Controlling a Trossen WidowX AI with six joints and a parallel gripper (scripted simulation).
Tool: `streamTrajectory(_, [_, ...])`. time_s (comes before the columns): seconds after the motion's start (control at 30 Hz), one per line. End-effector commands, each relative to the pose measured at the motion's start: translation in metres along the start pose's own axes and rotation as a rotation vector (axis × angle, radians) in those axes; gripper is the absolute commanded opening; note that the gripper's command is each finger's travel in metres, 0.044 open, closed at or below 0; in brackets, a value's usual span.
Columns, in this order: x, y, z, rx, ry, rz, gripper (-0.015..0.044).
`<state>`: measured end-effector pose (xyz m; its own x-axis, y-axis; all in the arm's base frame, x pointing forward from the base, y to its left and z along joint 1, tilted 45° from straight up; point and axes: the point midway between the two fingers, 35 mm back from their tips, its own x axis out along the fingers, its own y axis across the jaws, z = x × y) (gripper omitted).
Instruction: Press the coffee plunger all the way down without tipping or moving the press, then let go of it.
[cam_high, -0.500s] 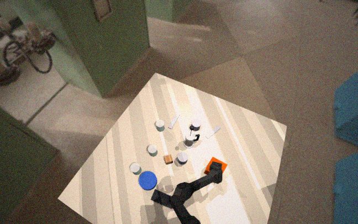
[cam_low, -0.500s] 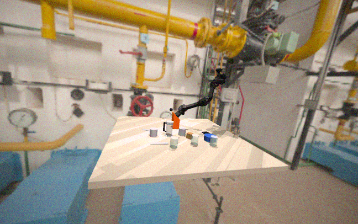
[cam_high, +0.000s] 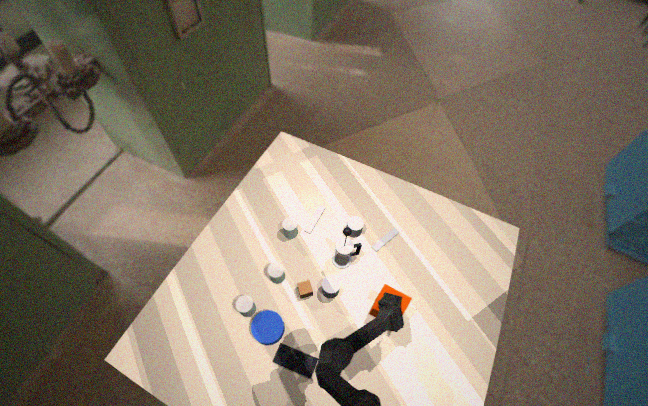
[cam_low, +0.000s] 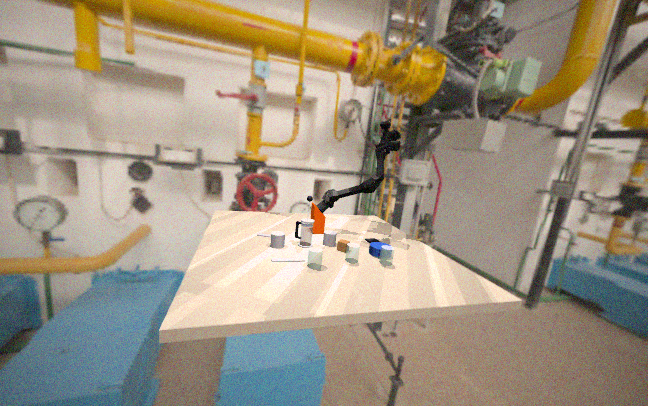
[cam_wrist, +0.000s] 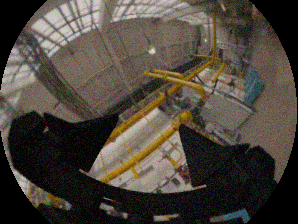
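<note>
End effector (cam_low: 389, 134) raised high over the table (cam_low: 450, 295), well apart from everything on it, fingers spread wide and holding nothing. Pointed out at the room rather than down: in the wrist view only yellow pipes and wall between the dark finger bodies, no table and no press. Probably a start pose, with the approach not yet begun.

Press (cam_high: 344, 254) standing upright near the middle of the table, black handle to one side, thin rod rising to a small black knob (cam_low: 309, 198) above the lid. Plunger therefore judged fully up, all the travel left to do. Upright stance and central spot leave room for a straight descent onto the knob from above; any sideways push would likely slide or tip it.

Around the press: several pale cups (cam_high: 289, 226) scattered, one (cam_high: 355, 225) just beside it, a small brown block (cam_high: 305, 288), a blue disc (cam_high: 267, 327), a flat white strip (cam_high: 385, 239), an orange block (cam_high: 382, 295) partly under the arm in the top view. Nearest cup a likely thing to avoid on the way down.

No brands, labels or legible writing anywhere; too blurred and small to tell.
</note>
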<state>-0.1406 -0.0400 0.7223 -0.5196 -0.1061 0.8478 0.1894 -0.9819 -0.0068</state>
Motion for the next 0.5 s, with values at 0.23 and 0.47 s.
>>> streamTrajectory(0.23, [-0.008, 0.07, -0.084, 0.113, 0.205, 0.247, 0.044])
streamTrajectory(0.47, [-0.038, 0.14, -0.143, 0.211, 0.373, 0.475, 0.044])
